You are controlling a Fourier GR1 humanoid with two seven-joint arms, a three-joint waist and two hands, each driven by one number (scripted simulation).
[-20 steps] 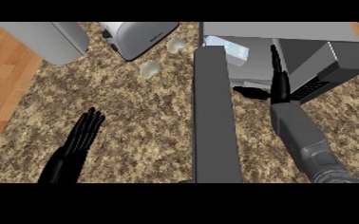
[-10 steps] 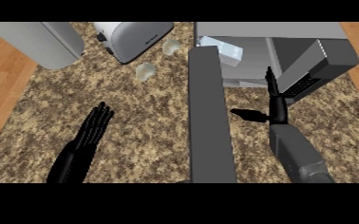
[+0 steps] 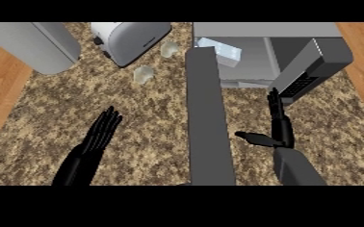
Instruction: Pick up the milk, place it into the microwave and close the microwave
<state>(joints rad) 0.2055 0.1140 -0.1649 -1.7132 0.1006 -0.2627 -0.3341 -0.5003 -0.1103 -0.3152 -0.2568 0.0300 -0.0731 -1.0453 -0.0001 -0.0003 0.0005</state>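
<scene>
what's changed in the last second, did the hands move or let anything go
The right hand has pulled back out of the microwave, towards the view's lower edge, open and holding nothing. The left hand shifted slightly right over the counter, fingers straight. The milk stays inside the microwave, the microwave door stays open, and the toaster stays put.

A single head view is looking steeply down on the counter (image 3: 142, 120) from above — the forearms are entering from the lower edge. It is facing the microwave (image 3: 284, 53) and toaster (image 3: 131, 38) along the far edge, taking in most of the worktop.
</scene>
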